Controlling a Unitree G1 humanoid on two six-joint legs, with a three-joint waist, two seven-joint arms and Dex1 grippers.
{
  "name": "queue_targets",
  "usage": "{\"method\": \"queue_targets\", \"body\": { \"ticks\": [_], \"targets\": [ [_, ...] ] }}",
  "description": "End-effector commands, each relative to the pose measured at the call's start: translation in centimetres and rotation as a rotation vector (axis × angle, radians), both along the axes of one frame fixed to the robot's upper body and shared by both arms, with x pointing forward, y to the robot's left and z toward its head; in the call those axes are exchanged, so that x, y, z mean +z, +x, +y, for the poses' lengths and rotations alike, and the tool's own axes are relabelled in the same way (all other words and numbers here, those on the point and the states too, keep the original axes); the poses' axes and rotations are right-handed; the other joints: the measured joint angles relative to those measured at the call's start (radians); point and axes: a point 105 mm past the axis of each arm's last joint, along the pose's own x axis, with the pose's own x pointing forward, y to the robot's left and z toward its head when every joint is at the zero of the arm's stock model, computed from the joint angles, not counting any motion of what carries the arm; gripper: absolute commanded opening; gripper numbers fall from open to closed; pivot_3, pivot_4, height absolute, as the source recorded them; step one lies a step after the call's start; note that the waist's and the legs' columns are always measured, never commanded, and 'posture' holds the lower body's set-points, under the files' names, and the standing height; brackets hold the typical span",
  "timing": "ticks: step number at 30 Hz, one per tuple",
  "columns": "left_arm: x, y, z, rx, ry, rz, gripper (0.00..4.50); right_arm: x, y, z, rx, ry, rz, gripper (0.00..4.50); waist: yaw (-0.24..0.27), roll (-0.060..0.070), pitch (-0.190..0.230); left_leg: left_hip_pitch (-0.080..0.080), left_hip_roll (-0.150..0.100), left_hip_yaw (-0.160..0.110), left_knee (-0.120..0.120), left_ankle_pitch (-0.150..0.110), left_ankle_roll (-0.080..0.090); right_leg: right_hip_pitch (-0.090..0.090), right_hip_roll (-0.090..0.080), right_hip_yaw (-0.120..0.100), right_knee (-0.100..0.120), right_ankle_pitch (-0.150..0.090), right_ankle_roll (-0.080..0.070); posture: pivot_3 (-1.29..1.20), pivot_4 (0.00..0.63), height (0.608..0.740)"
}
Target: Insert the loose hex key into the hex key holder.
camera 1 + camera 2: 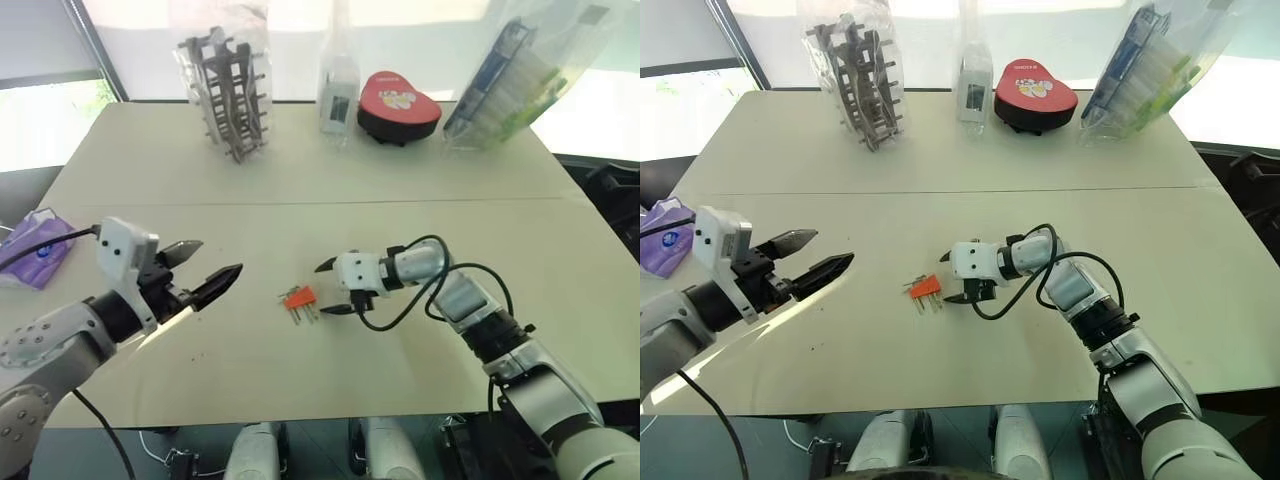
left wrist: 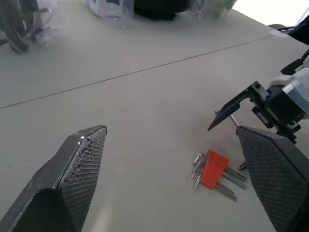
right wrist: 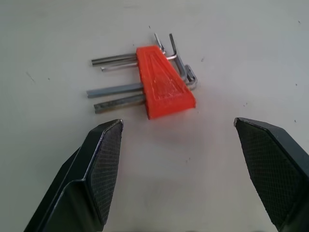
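Orange-red plastic, the hex key holder (image 1: 298, 296) lies on the table (image 1: 300, 160) at centre frame, just left of the right gripper (image 1: 331, 287), whose fingers stand wide apart and empty. The left gripper (image 1: 205, 268), also spread, hovers at left. I cannot pick out the loose hex key. Closing now risks nudging the holder aside.

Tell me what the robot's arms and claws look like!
Both arms are silvery grey metal with black joints. Each ends in a white boxy wrist block and a claw of two pointed black fingers with bumpy, criss-cross pads. The right claw has a black cable looping from its wrist; another black cable runs to the left claw.
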Motion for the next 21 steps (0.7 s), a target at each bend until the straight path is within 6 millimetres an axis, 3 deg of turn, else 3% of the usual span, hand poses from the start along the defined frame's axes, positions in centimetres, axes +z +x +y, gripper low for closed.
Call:
{"method": "queue_targets", "body": {
  "ticks": [1, 21],
  "targets": [
    [0.8, -0.2, 0.0, 0.003, 0.006, -0.046, 4.50, 0.8, 0.1, 0.9, 0.026, 0.022, -0.021, 3.81, 0.000, 0.000, 0.000, 0.000, 0.000, 0.000, 0.000, 0.000, 0.000, 0.000, 0.000, 0.000, 0.000, 0.000, 0.000, 0.00, 0.150, 0.740],
    [0.0, -0.9, 0.4, 0.034, 0.011, -0.066, 4.50, -1.2, 0.4, 1.3, 0.086, -0.044, 0.062, 3.81, -0.002, 0.000, 0.000, 0.000, 0.000, -0.001, 0.000, 0.000, -0.001, 0.000, 0.000, -0.001, 0.000, 0.000, 0.000, 0.00, 0.150, 0.740]
  ]
}}
